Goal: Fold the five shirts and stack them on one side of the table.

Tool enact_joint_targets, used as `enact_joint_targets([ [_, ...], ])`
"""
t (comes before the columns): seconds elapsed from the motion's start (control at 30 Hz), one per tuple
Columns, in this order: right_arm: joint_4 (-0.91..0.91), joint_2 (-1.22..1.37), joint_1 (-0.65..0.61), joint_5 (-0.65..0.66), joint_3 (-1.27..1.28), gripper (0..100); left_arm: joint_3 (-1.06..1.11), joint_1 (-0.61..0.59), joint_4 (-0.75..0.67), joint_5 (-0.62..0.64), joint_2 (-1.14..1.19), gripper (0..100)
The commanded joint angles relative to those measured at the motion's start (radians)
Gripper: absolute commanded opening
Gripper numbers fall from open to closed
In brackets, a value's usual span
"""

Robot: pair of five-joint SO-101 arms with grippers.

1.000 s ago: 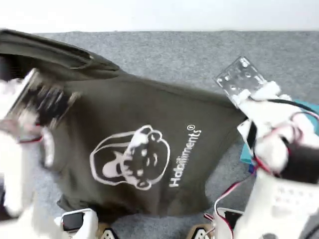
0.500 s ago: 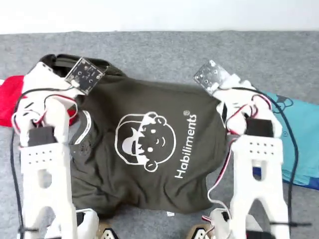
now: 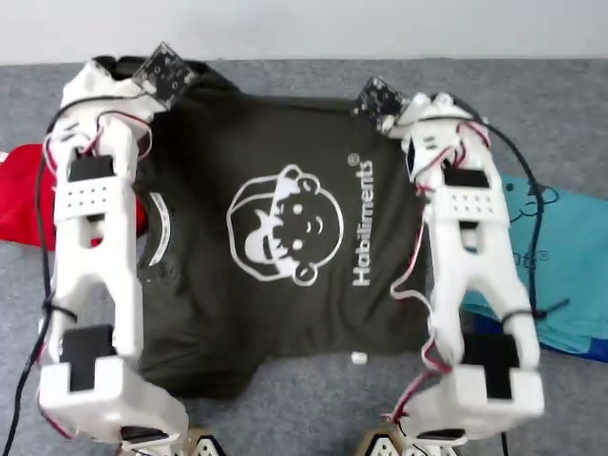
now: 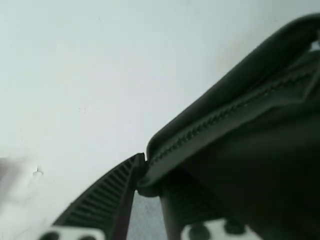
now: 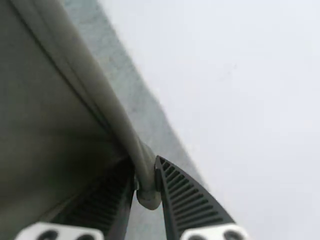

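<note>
A dark olive shirt (image 3: 285, 218) with a white cartoon-face print is stretched across the middle of the grey table (image 3: 560, 104). My left gripper (image 3: 112, 68) is at its far left corner, shut on the shirt's hem (image 4: 220, 117). At the far right corner my right gripper (image 3: 404, 103) is shut on the hem (image 5: 127, 135) as well. Both arms reach far over the table with the shirt held between them. A red shirt (image 3: 19, 195) lies under the left arm, a teal shirt (image 3: 556, 261) under the right arm.
A white wall (image 3: 304, 28) runs along the table's far edge, just behind both grippers. A blue garment edge (image 3: 579, 344) peeks out below the teal shirt. Both arm bases (image 3: 285, 442) stand at the near edge.
Both arms have stretched toward the far edge of the table, pulling the olive shirt with them and spreading it flatter. The print now sits farther back.
</note>
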Motion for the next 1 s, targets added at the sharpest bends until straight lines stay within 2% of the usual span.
enact_joint_targets([
  [0.0,-0.022,0.102,-0.004,0.011,-0.242,1.0,-0.153,0.005,-0.020,-0.006,0.043,1],
  [0.17,-0.013,0.202,-0.016,0.015,-0.333,1.0,-0.174,0.029,0.152,-0.011,0.051,1],
  [0.37,0.189,0.200,-0.012,0.012,-0.336,1.0,-0.173,0.025,0.344,-0.011,0.008,1],
  [0.5,0.377,0.159,-0.001,0.009,-0.338,1.0,-0.171,0.035,0.562,-0.011,-0.069,1],
  [0.67,0.694,0.068,-0.004,-0.028,-0.338,1.0,-0.171,0.057,0.908,-0.011,-0.172,1],
  [0.87,1.035,0.008,0.004,-0.040,-0.338,1.3,-0.171,0.074,1.250,-0.011,-0.250,1],
  [0.97,1.162,0.007,0.004,-0.040,-0.334,1.4,-0.168,0.089,1.430,-0.055,-0.252,1],
])
